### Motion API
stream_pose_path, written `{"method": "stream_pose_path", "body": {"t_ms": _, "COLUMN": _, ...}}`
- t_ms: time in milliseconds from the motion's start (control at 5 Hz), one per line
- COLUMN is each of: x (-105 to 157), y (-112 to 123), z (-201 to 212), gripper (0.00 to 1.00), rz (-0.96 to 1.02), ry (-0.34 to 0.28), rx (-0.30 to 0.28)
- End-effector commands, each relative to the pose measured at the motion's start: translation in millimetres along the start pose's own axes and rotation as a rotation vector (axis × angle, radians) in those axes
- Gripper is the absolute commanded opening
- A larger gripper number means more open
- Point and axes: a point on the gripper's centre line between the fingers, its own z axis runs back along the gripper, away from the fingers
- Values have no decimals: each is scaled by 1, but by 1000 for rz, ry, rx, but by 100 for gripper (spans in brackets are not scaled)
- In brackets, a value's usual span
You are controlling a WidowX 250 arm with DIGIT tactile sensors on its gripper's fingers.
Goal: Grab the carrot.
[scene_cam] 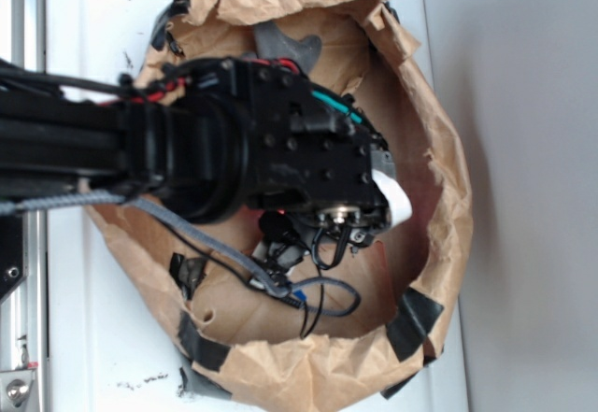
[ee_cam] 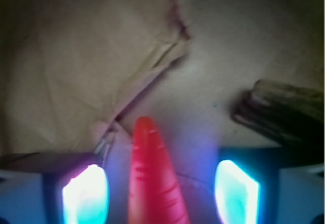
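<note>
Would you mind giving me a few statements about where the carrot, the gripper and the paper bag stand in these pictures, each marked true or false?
1. The carrot lies between the two glowing fingers of the gripper. True.
2. The fingers are clamped onto the carrot. False: a gap shows on each side, so the gripper is open.
3. The arm reaches into a crumpled brown paper bag. True.
4. The dark brown strip lies on top of the carrot. False: it lies apart, off to the right in the wrist view.
</note>
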Motion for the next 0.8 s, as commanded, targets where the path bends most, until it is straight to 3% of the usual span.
{"method": "stream_pose_path", "body": {"t_ms": 0, "x": 5, "y": -9, "z": 2, "gripper": 0, "rz": -12, "ry": -28, "rx": 54}}
{"method": "stream_pose_path", "body": {"t_ms": 200, "x": 4, "y": -9, "z": 21, "gripper": 0, "rz": -10, "ry": -76, "rx": 47}}
{"method": "stream_pose_path", "body": {"t_ms": 600, "x": -2, "y": -3, "z": 99, "gripper": 0, "rz": 22, "ry": -268, "rx": -4}}
